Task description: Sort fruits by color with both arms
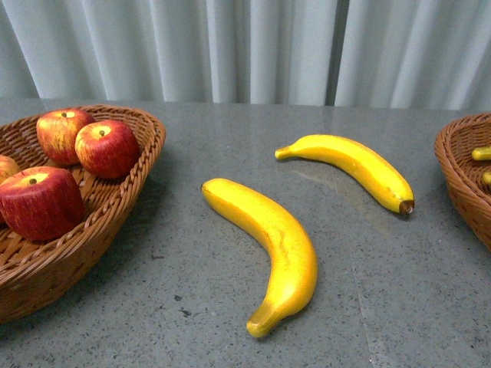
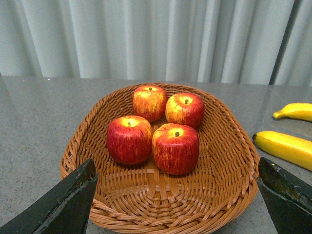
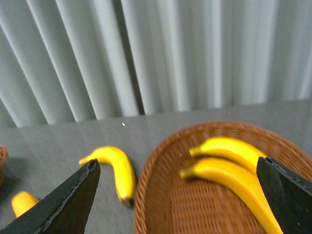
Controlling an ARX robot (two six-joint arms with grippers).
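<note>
Two yellow bananas lie on the grey table between the baskets: a near one and a far one. Several red apples sit in the left wicker basket, which also shows in the front view. Two more bananas lie in the right wicker basket, seen at the front view's right edge. My left gripper hangs open and empty above the apple basket's near rim. My right gripper is open and empty above the banana basket. Neither arm shows in the front view.
A pale pleated curtain closes off the back of the table. The grey tabletop stretches between the two baskets. The far loose banana also shows beside the right basket in the right wrist view.
</note>
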